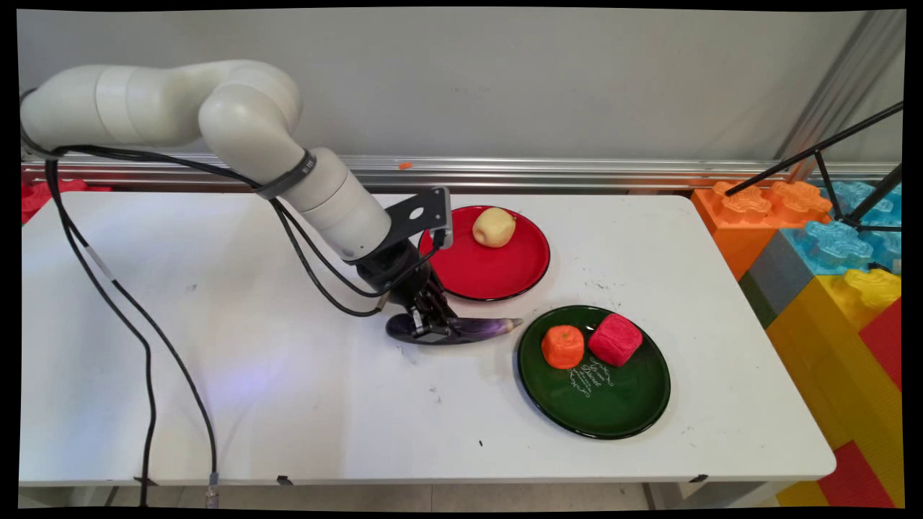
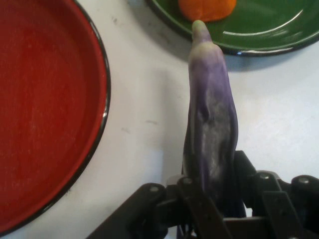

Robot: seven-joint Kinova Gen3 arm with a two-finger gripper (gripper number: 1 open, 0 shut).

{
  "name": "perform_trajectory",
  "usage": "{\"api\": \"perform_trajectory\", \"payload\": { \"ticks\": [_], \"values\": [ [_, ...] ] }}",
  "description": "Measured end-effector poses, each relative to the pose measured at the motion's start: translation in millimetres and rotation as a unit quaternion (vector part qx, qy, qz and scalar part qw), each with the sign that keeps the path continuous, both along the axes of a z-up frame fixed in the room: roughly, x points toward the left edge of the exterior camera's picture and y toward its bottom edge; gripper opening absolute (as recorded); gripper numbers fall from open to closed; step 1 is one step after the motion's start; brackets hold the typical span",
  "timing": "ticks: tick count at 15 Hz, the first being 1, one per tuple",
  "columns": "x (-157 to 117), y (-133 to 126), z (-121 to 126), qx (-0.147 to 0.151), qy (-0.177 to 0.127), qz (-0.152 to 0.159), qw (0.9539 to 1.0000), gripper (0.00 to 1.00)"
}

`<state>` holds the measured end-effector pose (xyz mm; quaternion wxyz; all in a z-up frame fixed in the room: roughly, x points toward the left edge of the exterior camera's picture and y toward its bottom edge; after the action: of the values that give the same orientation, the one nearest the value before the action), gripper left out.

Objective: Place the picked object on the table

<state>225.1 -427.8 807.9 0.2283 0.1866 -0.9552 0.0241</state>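
Main view: hand [image 1: 431, 330] clamped on one eggplant [image 1: 476, 329], beside two plates, red [image 1: 497, 277] and green [image 1: 613, 404].

My workplace: a robotics laboratory set up for tabletop manipulation trials. I work at a plain white table [image 1: 238, 404] standing against a bare grey wall [image 1: 505, 79], with an aluminium rail [image 1: 577, 169] running along its far edge. Black cables [image 1: 144, 339] hang loose from my arm and trail over the table's near side. To the right stand oversized toy building blocks [image 1: 829, 288] in orange, blue, yellow and red, crossed by the black legs of a tripod [image 1: 829, 155]. The props are toy foods on a red plate [image 1: 497, 270] and a green plate [image 1: 606, 404].
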Motion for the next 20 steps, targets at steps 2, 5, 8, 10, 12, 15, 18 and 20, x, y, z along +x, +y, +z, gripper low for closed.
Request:
{"api": "perform_trajectory", "payload": {
  "ticks": [2, 5, 8, 10, 12, 15, 18, 20],
  "values": [
    [4.1, -3.7, -7.1, -0.001, -0.006, 0.001, 1.0000, 0.00],
    [8.6, -7.9, -13.9, -0.003, -0.012, 0.003, 0.9999, 0.00],
    [13.0, -12.4, -20.7, -0.004, -0.017, 0.004, 0.9998, 0.00],
    [14.3, -13.8, -22.9, -0.005, -0.018, 0.005, 0.9998, 0.00],
    [15.6, -15.2, -25.8, -0.004, -0.020, 0.005, 0.9998, 0.00],
    [16.9, -16.2, -28.7, -0.003, -0.021, 0.006, 0.9998, 0.00],
    [17.5, -16.2, -30.8, -0.002, -0.021, 0.007, 0.9998, 0.00],
    [17.7, -15.9, -31.9, -0.001, -0.020, 0.007, 0.9998, 0.00]
  ]
}}
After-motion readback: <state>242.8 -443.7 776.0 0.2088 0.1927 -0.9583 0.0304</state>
